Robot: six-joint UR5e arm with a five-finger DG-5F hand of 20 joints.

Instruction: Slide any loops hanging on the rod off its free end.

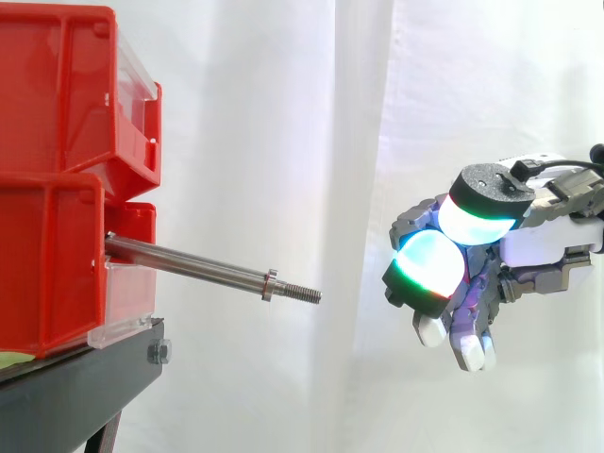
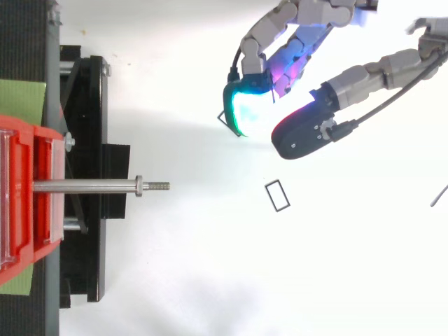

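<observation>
Rod [image 1: 189,264] is fixed at the front face of the lower red bin [image 1: 52,274] and sticks out past the front edge of the black stand [image 1: 85,377], tilted slightly down. Its threaded free end [image 1: 300,293] points toward the hand, presumably so loops can be drawn straight off that way. A small collar [image 1: 269,284] sits just before the thread. Rod looks bare along its whole length in side and top views, no loop hanging on it. Two thin dark rectangular outlines show on the white ground in top view, one [image 2: 271,197] btwn rod tip and hand, the other [image 2: 224,117] just beside the cyan pad [image 2: 246,108]. Poss. loops already off, can't confirm. Hand [image 1: 491,283] is level w/ the rod tip or a bit above, well apart from it and off the rod's line to one side. Fingers curled, pads close together, nothing gripped. Judgement: w/ no loop on the rod, little or nothing is left to slide off.
</observation>
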